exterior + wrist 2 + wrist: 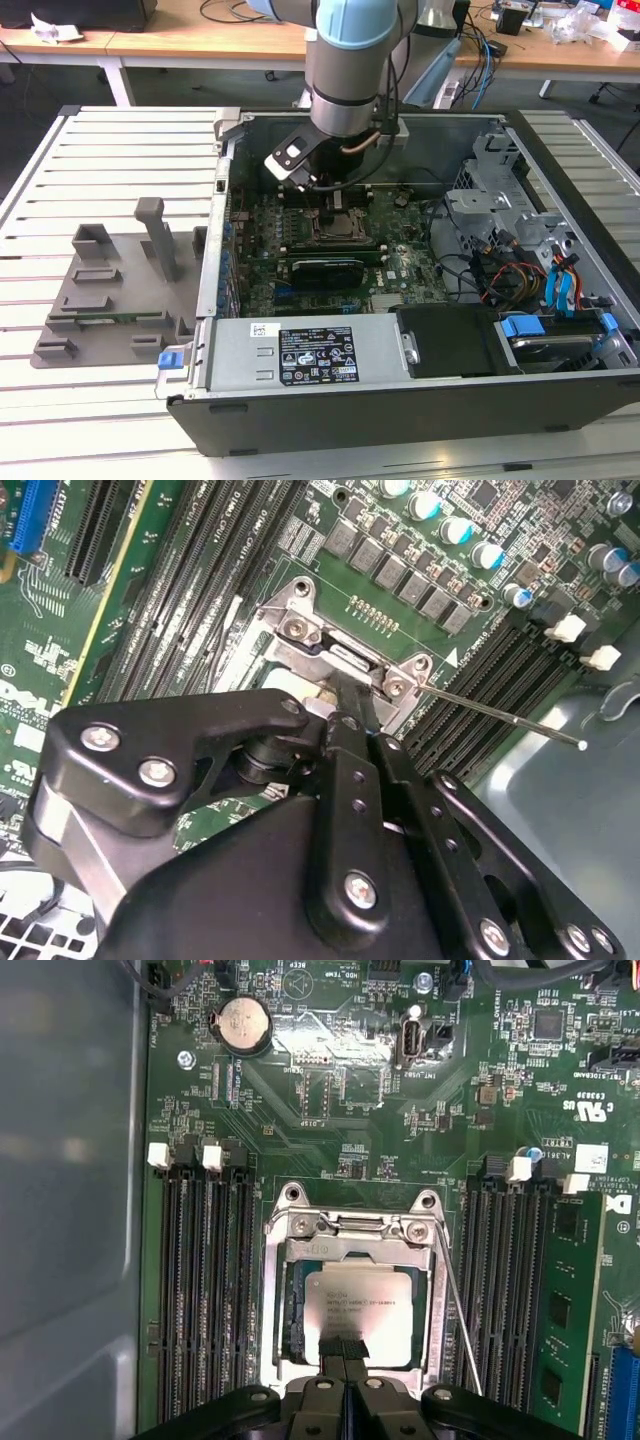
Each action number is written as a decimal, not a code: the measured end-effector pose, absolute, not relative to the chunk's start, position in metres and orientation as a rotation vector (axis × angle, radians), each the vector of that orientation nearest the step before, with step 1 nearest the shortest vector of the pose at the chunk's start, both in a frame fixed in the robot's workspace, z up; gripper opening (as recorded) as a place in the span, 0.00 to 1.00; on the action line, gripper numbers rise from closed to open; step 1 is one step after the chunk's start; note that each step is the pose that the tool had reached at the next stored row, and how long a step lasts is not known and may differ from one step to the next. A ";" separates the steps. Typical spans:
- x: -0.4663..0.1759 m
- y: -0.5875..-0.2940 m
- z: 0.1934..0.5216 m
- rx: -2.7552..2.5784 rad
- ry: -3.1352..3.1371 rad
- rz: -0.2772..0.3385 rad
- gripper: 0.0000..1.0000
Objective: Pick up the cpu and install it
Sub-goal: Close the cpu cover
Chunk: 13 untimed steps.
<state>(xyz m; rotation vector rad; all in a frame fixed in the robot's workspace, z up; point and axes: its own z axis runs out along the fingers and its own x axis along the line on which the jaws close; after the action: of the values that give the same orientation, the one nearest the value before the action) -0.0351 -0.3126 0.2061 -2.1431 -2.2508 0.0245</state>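
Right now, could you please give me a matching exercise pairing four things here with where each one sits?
1. silver-grey square cpu
2. round silver coin battery
3. grey plastic fixture plate with posts
4. black gripper

A. on the slatted table, outside the computer case
B. in the metal socket frame
C. on the green motherboard, apart from the socket
D. over the cpu's edge

Pairs: 1-B, 2-C, 3-A, 4-D

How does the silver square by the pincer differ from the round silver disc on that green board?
The cpu is square, the disc round and smaller. The cpu lies inside a metal socket frame, with the pincer at its edge; the disc sits apart from both. Both are silvery and lie flat.
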 end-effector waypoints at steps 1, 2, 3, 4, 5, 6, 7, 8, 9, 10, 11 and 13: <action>-0.035 -0.313 0.206 -2.143 -2.251 0.024 0.11; -0.034 -0.313 0.205 -2.143 -2.250 0.025 0.11; -0.032 -0.313 0.205 -2.143 -2.250 0.025 0.11; -0.031 -0.313 0.205 -2.143 -2.251 0.025 0.11; -0.029 -0.313 0.205 -2.143 -2.251 0.025 0.11; -0.028 -0.313 0.204 -2.143 -2.251 0.026 0.11; -0.027 -0.313 0.204 -2.143 -2.250 0.026 0.11; -0.025 -0.313 0.203 -2.143 -2.250 0.025 0.11; -0.023 -0.312 0.204 -2.143 -2.251 0.025 0.11; -0.022 -0.312 0.206 -2.143 -2.250 0.020 0.11; -0.022 -0.312 0.213 -2.143 -2.251 0.024 0.11; -0.022 -0.312 0.223 -2.143 -2.250 0.024 0.11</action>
<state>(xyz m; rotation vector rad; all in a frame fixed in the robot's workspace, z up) -0.0217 -0.3119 0.2228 -2.1434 -2.2504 0.0244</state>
